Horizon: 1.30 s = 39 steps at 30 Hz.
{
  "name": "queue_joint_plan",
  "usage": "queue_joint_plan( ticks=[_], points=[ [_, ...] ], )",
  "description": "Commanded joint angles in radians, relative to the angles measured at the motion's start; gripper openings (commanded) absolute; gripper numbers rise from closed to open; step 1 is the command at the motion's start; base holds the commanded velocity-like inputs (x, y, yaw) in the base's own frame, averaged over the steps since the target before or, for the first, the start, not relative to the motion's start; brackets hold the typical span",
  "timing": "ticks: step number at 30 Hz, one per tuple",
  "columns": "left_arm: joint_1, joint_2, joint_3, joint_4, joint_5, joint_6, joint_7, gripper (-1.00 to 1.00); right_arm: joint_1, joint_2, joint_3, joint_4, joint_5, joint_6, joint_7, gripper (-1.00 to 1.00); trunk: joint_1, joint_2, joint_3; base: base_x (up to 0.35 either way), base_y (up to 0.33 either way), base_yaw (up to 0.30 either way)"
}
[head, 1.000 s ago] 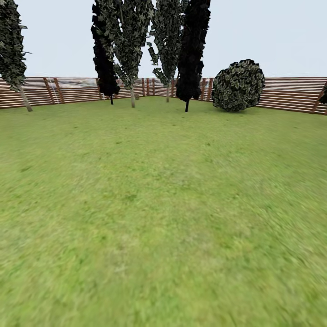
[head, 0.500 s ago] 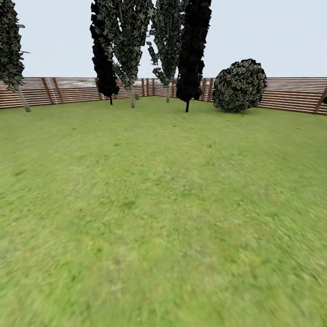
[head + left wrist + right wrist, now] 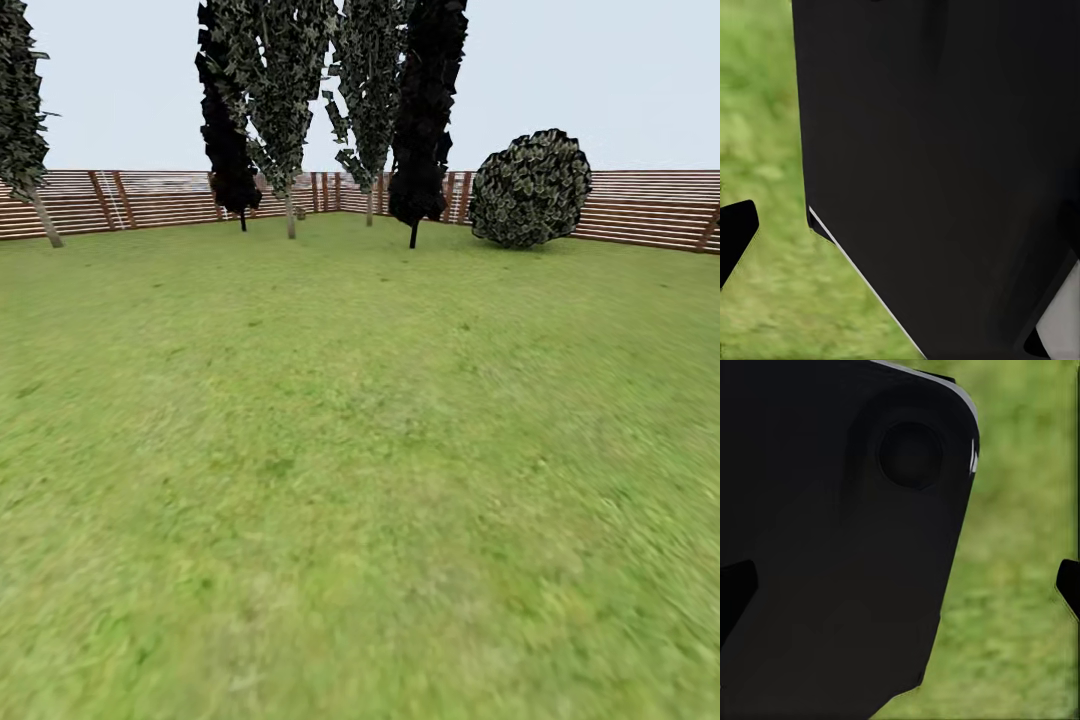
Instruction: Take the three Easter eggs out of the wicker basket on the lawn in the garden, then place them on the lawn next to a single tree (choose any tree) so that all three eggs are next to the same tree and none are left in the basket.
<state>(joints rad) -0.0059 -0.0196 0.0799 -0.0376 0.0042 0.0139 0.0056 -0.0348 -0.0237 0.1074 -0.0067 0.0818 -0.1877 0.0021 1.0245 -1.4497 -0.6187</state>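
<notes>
Ahead of you, mottled lawn [image 3: 360,450] runs to pale-trunked trees [image 3: 285,110]; your view has crept slightly forward. Each claw's state I cannot tell.

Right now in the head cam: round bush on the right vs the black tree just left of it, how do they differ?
The round bush is squat, ball-shaped, with foliage flecked pale and no visible trunk; the black tree is tall, narrow, almost solid black, on a thin dark trunk. Both stand on the lawn before the slat fence.
</notes>
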Motion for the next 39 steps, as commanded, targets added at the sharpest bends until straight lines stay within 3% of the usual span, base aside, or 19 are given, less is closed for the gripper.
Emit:
queue_joint_plan(
  ticks=[1,39],
  points=[
    [0.0,0.0,0.008,-0.001,0.0,0.001,0.001,1.0,-0.001,0.0,0.003,0.001,0.007,-0.003,0.0,1.0,0.001,0.0,-0.001,0.331,0.0,0.0],
    [0.0,0.0,0.008,-0.001,0.002,0.001,0.001,1.0,-0.001,0.001,0.003,0.001,0.011,-0.004,-0.001,1.0,0.001,0.0,-0.001,0.331,0.0,0.0]
  ],
)
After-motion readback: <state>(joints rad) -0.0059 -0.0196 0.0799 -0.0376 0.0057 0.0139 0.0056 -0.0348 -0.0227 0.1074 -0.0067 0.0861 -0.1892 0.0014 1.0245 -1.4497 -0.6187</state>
